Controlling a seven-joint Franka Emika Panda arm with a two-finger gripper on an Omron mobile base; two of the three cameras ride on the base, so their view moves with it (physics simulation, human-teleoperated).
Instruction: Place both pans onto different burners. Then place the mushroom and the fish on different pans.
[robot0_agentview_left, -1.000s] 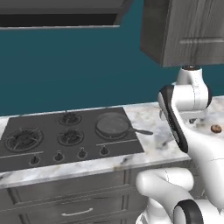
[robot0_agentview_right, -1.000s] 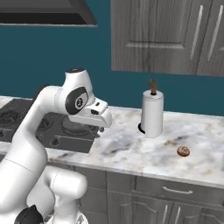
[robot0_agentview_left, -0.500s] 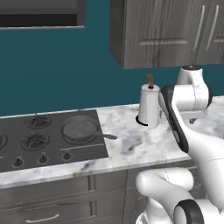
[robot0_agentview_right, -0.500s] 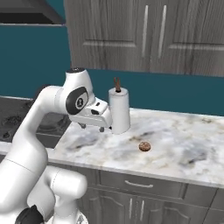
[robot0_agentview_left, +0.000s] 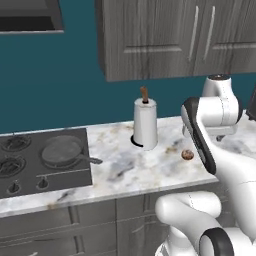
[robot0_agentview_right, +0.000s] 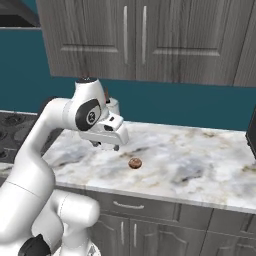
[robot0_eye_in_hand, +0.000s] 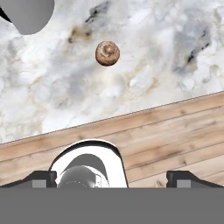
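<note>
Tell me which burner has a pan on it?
The burner nearest the marble counter: the pan sits on it, handle pointing right. The other burners beside it are bare.

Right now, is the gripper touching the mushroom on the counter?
Apart. In the hand view, the mushroom lies on bare marble well ahead of the open gripper, with countertop showing between them.

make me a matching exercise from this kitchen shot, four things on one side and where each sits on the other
Things:
1. pan
2. mushroom
3. paper roll
4. claw

Places:
A. upright on the counter, near the back wall
B. on a burner of the cooktop
C. above the counter, open, holding nothing
D. lying on the bare marble counter

Pairs: 1-B, 2-D, 3-A, 4-C
</note>
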